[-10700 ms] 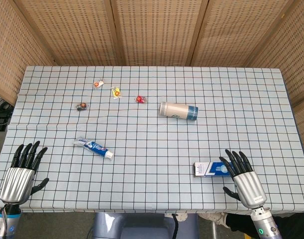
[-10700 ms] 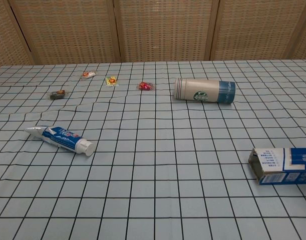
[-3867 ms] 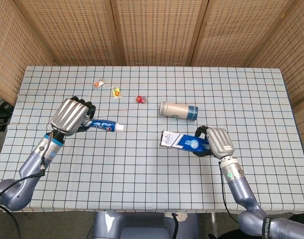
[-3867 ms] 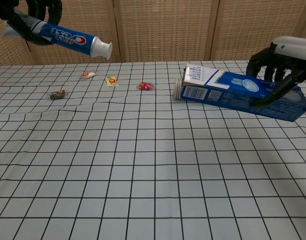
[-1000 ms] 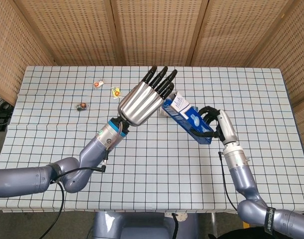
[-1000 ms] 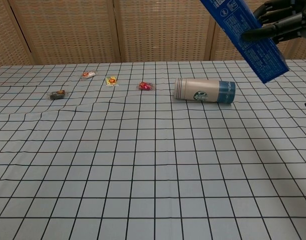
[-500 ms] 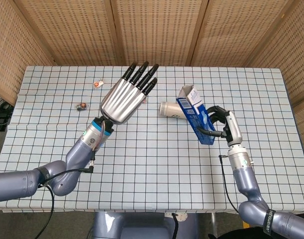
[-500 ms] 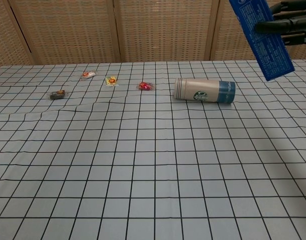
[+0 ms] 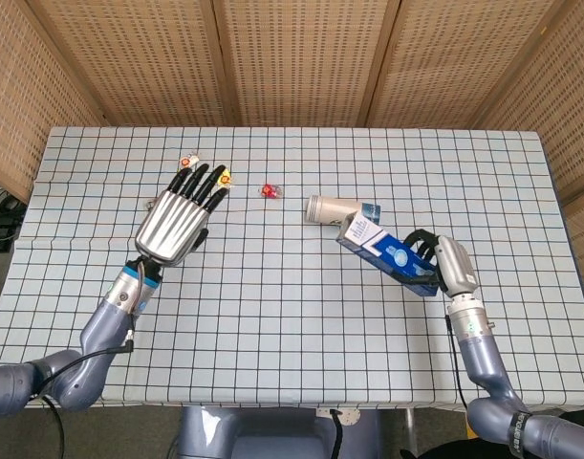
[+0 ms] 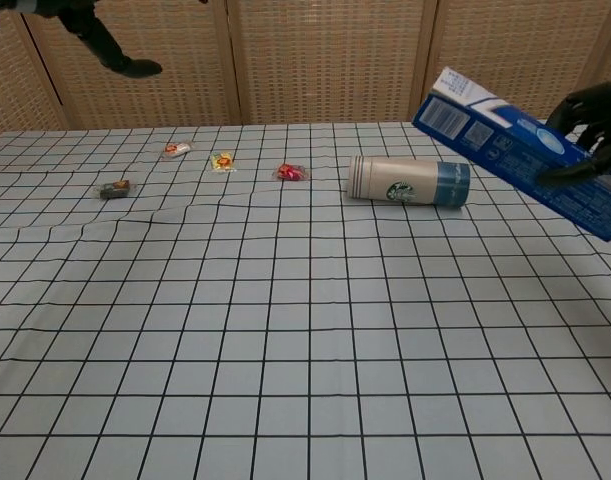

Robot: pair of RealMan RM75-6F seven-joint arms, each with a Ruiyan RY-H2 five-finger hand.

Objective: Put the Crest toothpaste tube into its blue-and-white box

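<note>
My right hand (image 9: 446, 264) grips the blue-and-white Crest box (image 9: 388, 253) by its right end and holds it above the table, tilted, with the flap end up and to the left. The chest view shows the same box (image 10: 522, 158) slanting down to the right, with the dark fingers (image 10: 589, 122) of that hand wrapped over it. The toothpaste tube shows in neither view. My left hand (image 9: 180, 219) hovers over the left part of the table with fingers spread and nothing in it. Only its dark fingers (image 10: 103, 38) show in the chest view, at the top left.
A beige and blue tumbler (image 9: 332, 209) lies on its side just behind the box, also seen in the chest view (image 10: 408, 181). Small wrapped candies (image 10: 292, 172) (image 10: 222, 160) (image 10: 177, 149) (image 10: 114, 188) lie at the back left. The tablecloth (image 9: 292, 316) is checked.
My left hand has drawn back to the left and lower, away from the box. The right hand has lowered the box from a steep tilt to a flatter one.
</note>
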